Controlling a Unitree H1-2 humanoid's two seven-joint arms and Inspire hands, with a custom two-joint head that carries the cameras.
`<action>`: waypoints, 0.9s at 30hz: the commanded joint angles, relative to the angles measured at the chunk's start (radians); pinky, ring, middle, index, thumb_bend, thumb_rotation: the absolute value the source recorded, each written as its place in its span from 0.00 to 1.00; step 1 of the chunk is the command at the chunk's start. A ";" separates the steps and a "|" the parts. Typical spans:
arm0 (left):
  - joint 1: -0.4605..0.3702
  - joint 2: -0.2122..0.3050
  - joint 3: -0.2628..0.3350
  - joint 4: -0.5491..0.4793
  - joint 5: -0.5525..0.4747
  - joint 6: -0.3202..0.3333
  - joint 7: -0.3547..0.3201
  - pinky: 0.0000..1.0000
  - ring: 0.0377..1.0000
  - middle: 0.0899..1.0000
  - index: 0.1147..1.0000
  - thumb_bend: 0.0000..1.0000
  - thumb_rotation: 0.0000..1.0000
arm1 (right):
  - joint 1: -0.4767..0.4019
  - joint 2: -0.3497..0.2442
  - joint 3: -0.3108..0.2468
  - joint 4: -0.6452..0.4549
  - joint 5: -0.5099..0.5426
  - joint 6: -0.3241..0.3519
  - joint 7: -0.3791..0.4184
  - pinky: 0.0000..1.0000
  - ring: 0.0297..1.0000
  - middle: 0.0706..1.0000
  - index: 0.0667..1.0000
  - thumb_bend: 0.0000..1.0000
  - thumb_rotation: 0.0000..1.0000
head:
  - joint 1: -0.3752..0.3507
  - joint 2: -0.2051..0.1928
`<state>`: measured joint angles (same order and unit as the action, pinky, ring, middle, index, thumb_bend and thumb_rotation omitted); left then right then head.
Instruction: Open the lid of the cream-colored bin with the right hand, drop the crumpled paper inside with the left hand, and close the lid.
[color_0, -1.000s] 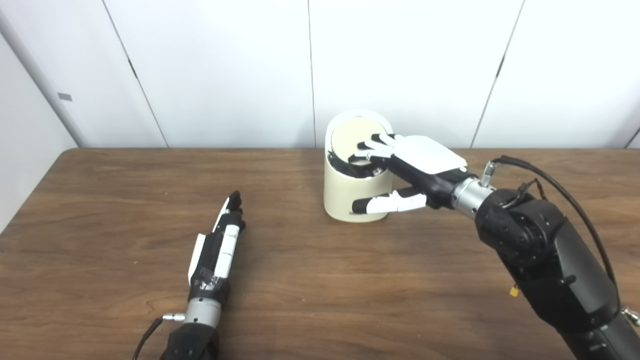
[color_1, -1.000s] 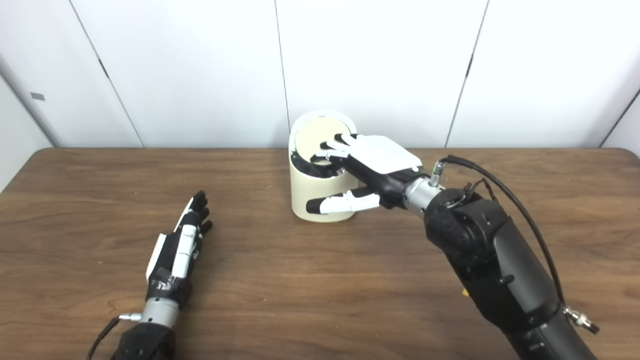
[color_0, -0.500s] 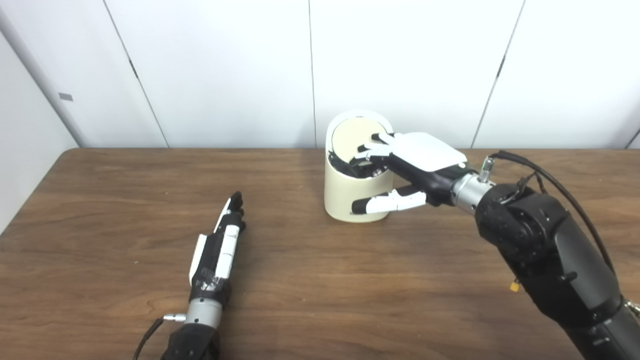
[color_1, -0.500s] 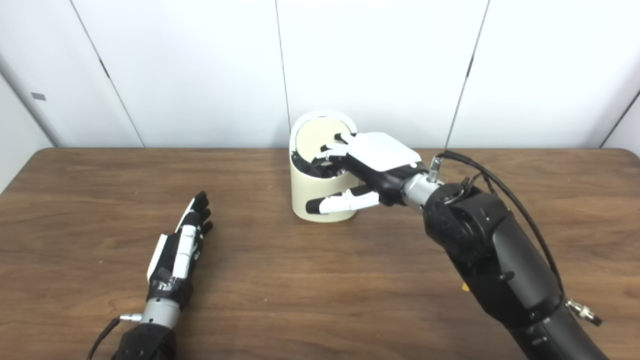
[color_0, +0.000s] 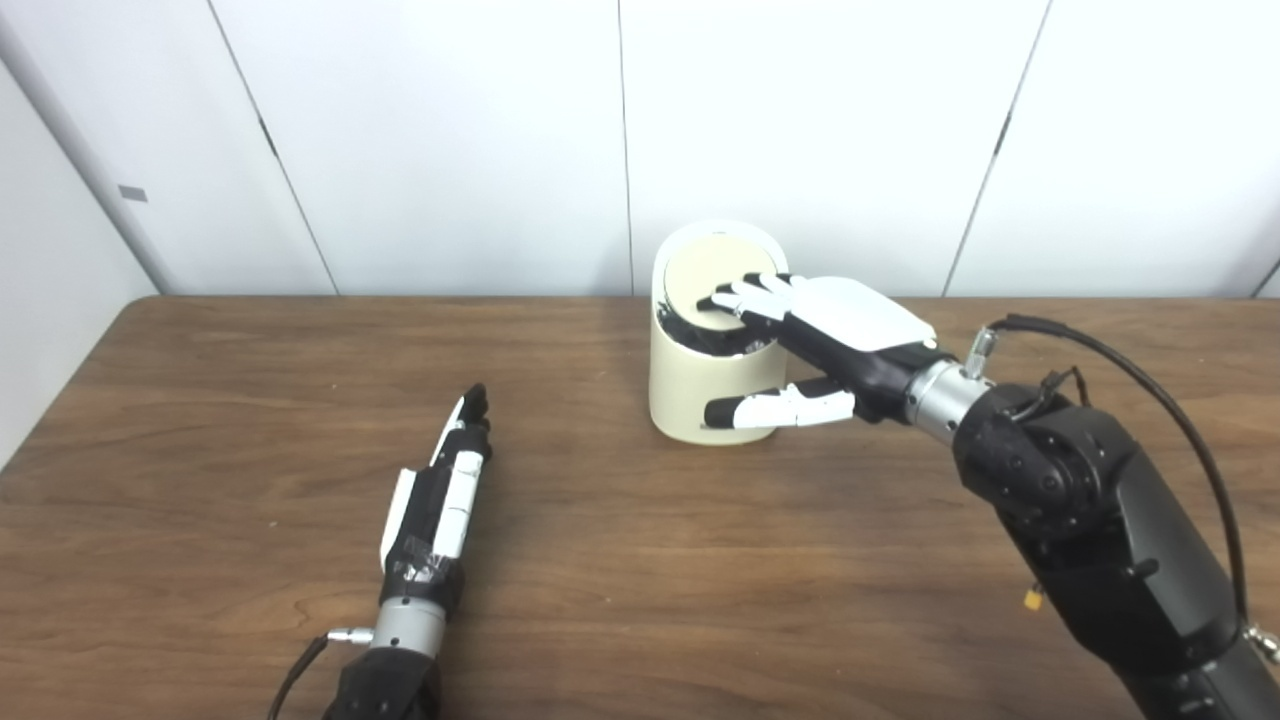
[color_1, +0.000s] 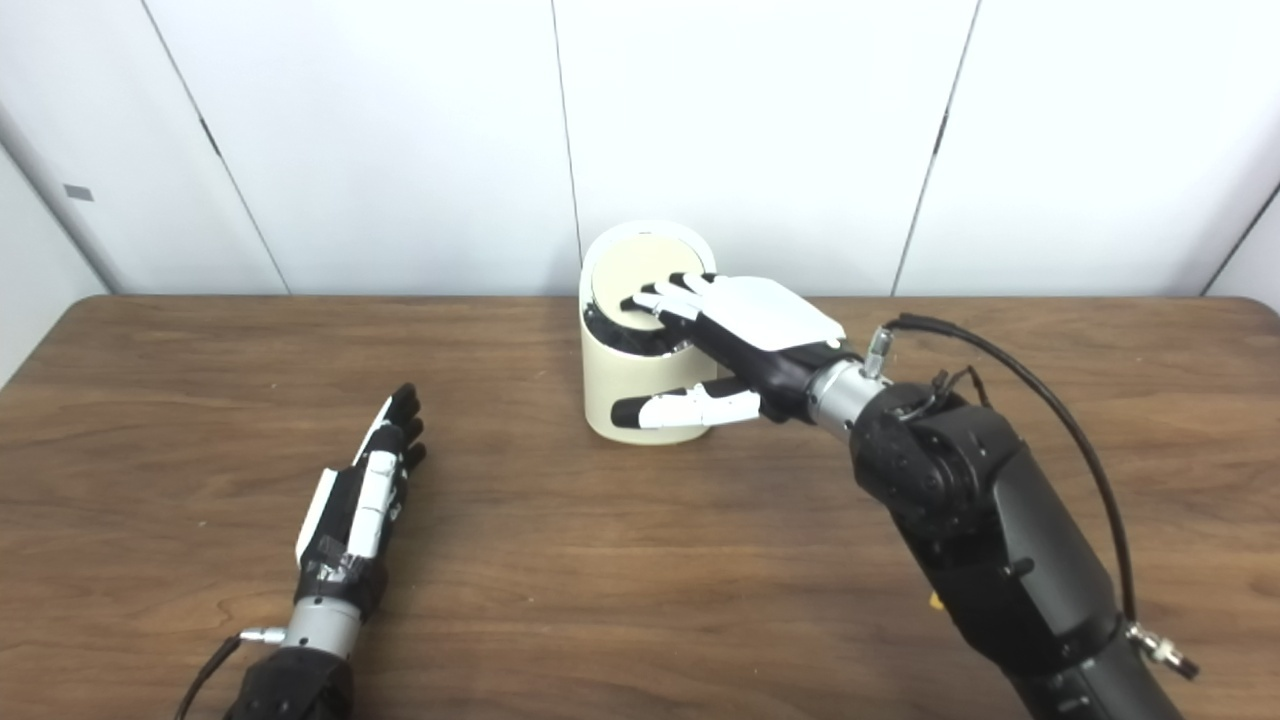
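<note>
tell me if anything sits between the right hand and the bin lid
Nothing visible does. The right hand is already at the bin: its fingers rest on the tilted lid, and the thumb lies along the bin's front wall. The left hand is held above the table, well clear.

bin (color_0: 690, 390) interior hidden, paper unseen

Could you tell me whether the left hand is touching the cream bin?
Apart. In the left eye view, the left hand is held above the table, with bare wood between it and the bin.
</note>
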<state>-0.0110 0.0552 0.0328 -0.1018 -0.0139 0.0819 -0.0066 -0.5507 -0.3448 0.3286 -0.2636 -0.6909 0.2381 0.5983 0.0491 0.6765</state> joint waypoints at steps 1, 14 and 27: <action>0.007 0.008 -0.011 0.005 0.008 0.018 -0.012 1.00 1.00 1.00 1.00 0.75 0.90 | -0.011 0.013 -0.017 -0.006 0.031 -0.005 -0.025 1.00 1.00 1.00 1.00 0.70 1.00 | 0.001 -0.001; 0.005 0.015 0.002 0.023 -0.012 0.005 -0.018 1.00 1.00 1.00 1.00 0.74 0.91 | 0.040 0.059 -0.124 -0.009 0.122 -0.021 -0.189 1.00 1.00 1.00 1.00 0.63 1.00 | -0.004 -0.010; 0.002 0.024 0.003 0.039 -0.021 -0.001 -0.022 1.00 1.00 1.00 1.00 0.74 0.89 | 0.156 0.085 -0.297 0.076 0.325 -0.134 -0.390 1.00 1.00 1.00 1.00 0.62 1.00 | -0.018 -0.018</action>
<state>-0.0134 0.0725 0.0344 -0.0860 -0.0375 0.0622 -0.0247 -0.3753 -0.2465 0.0502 -0.1700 -0.3921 0.1562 0.2410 0.0307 0.6581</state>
